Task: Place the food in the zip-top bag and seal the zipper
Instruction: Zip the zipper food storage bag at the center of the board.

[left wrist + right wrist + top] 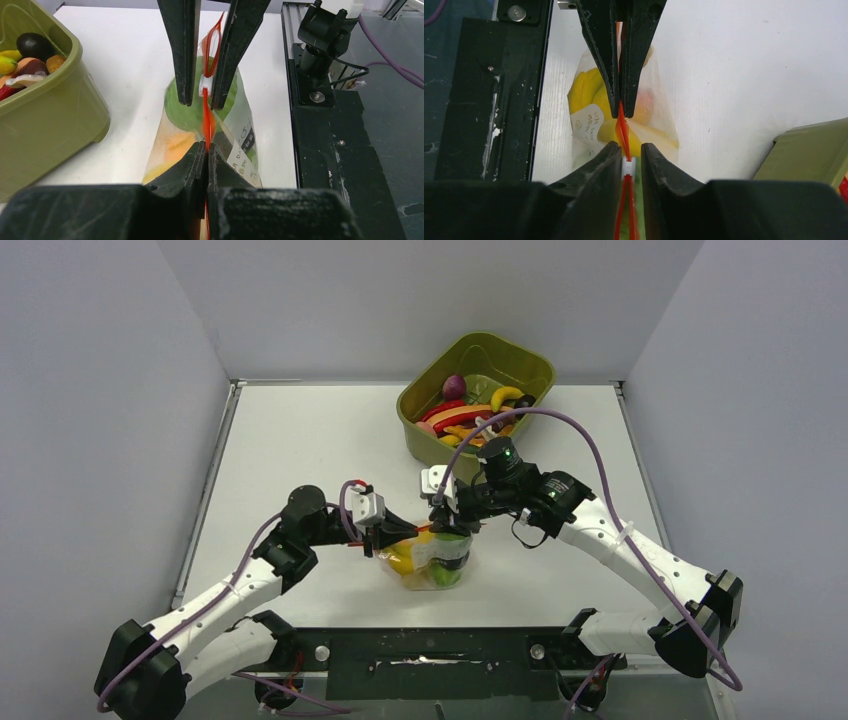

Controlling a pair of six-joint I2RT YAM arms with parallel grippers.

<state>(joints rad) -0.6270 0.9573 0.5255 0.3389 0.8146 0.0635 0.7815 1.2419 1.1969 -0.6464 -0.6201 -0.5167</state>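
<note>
Walls of plain grey close in the white table on the left, right and far sides, and a black mounting plate runs along its near edge. At the far right stands an olive-green tub heaped with toy fruit. Nothing stands between me and the zip-top bag, which stands at the near middle, just short of the plate, with the food inside, yellow and green through the clear plastic. My left gripper is clamped tight on the zipper. My right gripper straddles the white slider further along that orange-red strip, jaws narrowly apart; whether they squeeze it I cannot tell.
</note>
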